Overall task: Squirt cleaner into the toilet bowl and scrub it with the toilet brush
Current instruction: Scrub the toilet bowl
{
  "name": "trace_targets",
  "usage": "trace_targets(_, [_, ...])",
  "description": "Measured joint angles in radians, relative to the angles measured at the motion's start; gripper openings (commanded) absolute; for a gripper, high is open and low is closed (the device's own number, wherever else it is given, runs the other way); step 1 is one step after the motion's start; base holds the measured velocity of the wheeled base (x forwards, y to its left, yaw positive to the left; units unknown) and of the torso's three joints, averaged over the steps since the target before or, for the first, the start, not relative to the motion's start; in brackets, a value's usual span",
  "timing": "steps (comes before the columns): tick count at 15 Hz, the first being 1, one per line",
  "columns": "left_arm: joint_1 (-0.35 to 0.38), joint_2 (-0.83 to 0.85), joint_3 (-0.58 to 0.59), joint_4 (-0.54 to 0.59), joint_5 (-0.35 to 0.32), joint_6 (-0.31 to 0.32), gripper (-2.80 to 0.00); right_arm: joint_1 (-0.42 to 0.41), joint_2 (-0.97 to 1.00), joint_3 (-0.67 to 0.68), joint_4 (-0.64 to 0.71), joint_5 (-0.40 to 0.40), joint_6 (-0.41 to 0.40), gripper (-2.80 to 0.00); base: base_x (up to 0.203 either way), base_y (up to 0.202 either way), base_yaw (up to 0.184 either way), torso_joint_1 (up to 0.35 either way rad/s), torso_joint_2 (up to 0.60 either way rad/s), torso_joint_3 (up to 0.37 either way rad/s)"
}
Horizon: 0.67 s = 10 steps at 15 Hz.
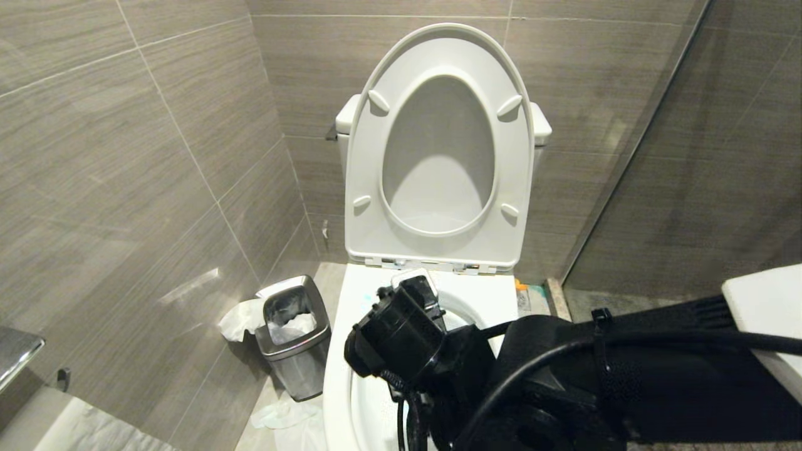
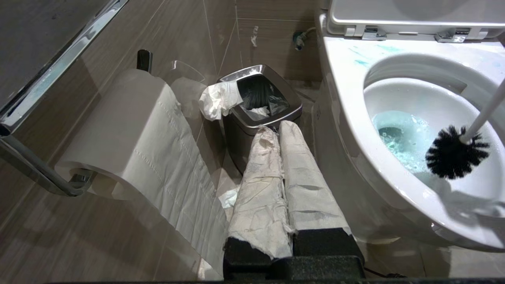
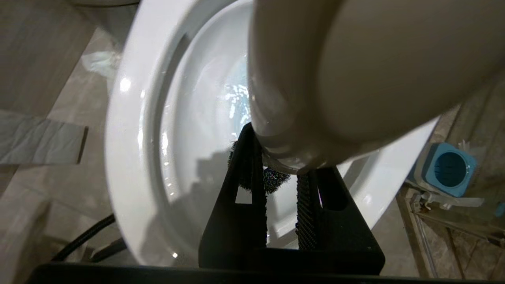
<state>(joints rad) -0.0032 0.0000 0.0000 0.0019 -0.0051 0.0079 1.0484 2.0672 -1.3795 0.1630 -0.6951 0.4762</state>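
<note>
White plastic toilet brush (image 2: 457, 152), light, stiff, slippery-handled, is clamped at its handle top by the right claw (image 3: 282, 185) above the toilet bowl (image 2: 347, 118).

No text, label, brand, number or sign can be read in any of the views. A faint mark is seen on the outer side of the toilet bowl (image 2: 339, 130) in the left wrist view, but it cannot be made out.
</note>
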Motion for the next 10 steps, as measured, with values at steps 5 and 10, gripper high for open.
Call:
trace_targets(5, [0.0, 0.0, 0.0, 0.0, 0.0, 0.0, -2.8, 0.063, 0.009, -0.022, 0.0, 0.035, 0.0, -2.8, 0.0, 0.0, 0.0, 0.0, 0.0, 0.0])
trace_targets(10, [0.0, 0.0, 0.0, 0.0, 0.0, -0.001, -2.8, 0.054, 0.085, -0.154, -0.001, 0.051, -0.009, -2.8, 0.0, 0.0, 0.0, 0.0, 0.0, 0.0])
